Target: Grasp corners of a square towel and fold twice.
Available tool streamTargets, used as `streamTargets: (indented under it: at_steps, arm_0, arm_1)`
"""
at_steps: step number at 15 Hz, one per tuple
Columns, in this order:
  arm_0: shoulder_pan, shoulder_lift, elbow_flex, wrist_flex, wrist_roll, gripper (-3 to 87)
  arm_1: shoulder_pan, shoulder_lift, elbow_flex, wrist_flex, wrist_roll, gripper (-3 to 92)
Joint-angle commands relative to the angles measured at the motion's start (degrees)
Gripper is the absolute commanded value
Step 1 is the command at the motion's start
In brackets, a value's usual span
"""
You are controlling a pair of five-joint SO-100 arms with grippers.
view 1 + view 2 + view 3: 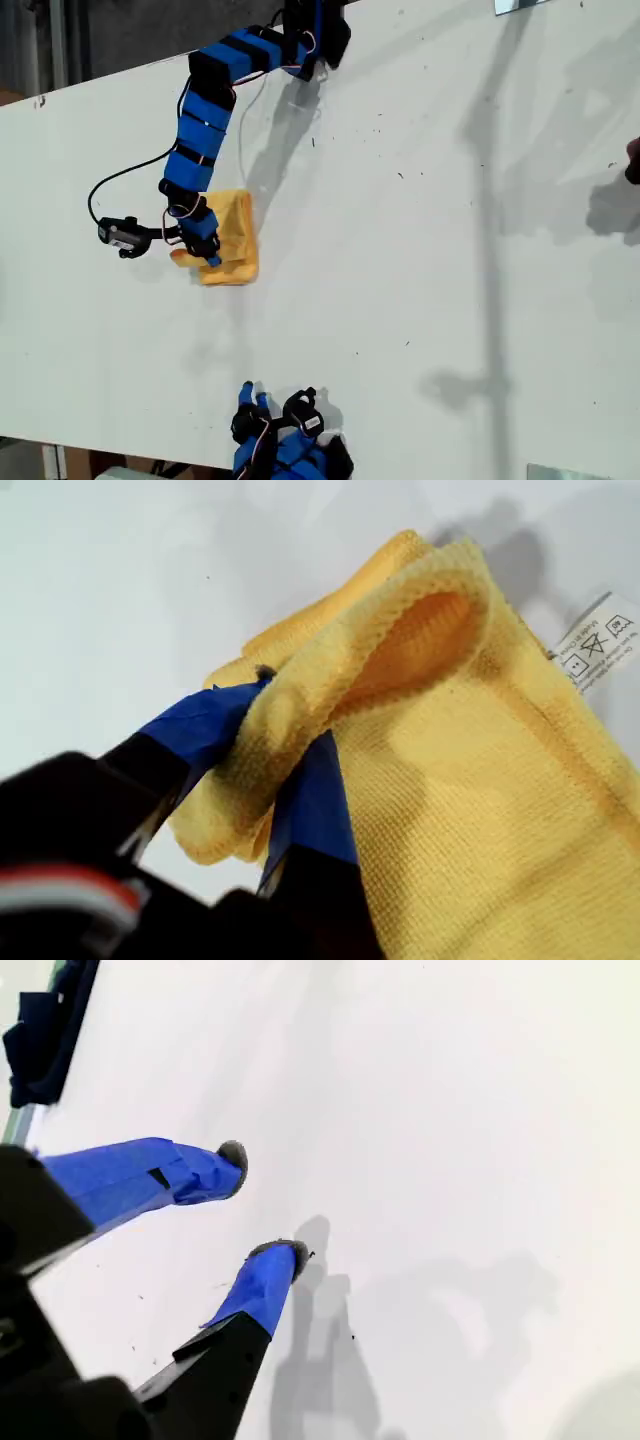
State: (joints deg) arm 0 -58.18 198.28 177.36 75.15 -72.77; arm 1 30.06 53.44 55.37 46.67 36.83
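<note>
The yellow-orange towel [236, 238] lies folded into a narrow bundle toward the exterior view's left on the white table [420, 250]. My first gripper [206, 250] reaches down from the far edge and is shut on it. In the first wrist view, my first gripper [290, 715] has a hemmed layer of the towel [470, 810] pinched between its blue-taped fingers [200, 725], lifted into a loop. A white tag [597, 640] shows at one corner. My second gripper [260, 1205] is open over bare table; its arm [285, 445] sits folded at the near edge.
A black cable [110, 180] loops beside the first arm. Metal plates sit at the table's far right edge [520, 5] and near right edge [565, 472] in the exterior view. A dark object [633, 160] pokes in at that view's right edge.
</note>
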Motion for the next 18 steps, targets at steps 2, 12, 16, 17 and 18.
streamTargets:
  at_steps: [2, 12, 16, 17, 18]
  arm_0:
    - [-0.62, 0.26, 0.18, 0.53, -0.18, 14.6]
    - [-0.26, 0.26, 0.18, 0.53, 0.26, 14.5]
    - [0.44, 0.26, 0.00, 0.44, 0.00, 14.5]
    - [0.44, 0.26, 0.18, 0.44, -0.88, 14.5]
    - [-0.18, 0.26, 0.62, 0.44, 0.09, 14.3]
  arm_1:
    - [-0.09, 0.79, -4.92, -2.29, 0.88, 19.0]
    - [5.27, 46.85, 30.94, 1.41, 1.14, 44.0]
    - [6.24, 91.14, 81.83, -5.01, 10.46, 0.0]
    - [5.62, 104.85, 91.93, -3.87, 13.89, -0.1]
    - [4.13, 118.83, 99.40, 1.41, 18.11, -0.1]
